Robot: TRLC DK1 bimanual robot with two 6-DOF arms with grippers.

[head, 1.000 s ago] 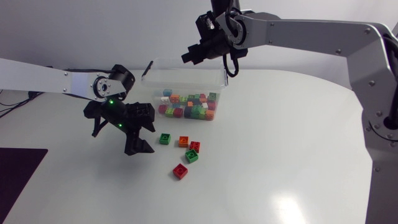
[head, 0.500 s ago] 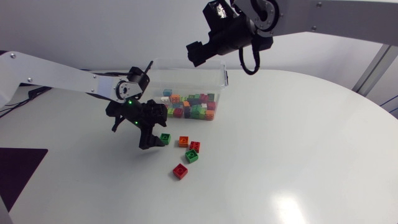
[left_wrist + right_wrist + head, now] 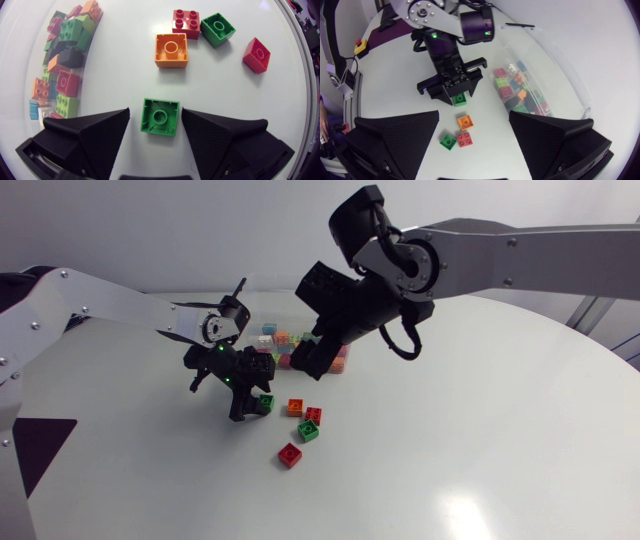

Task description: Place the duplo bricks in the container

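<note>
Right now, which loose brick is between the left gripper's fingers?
The green brick inside the open left gripper; the orange brick, red bricks and other green brick lie ahead of it.

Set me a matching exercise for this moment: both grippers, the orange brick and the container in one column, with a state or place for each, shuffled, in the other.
Things:
1. left gripper
2. right gripper
3. orange brick
4. container

States or places:
a. open, nothing between its fingers
b. open, low over the table, a green brick between its fingers
c. holds many mixed bricks
d. on the table, beside a red four-stud brick

Pairs: 1-b, 2-a, 3-d, 4-c
</note>
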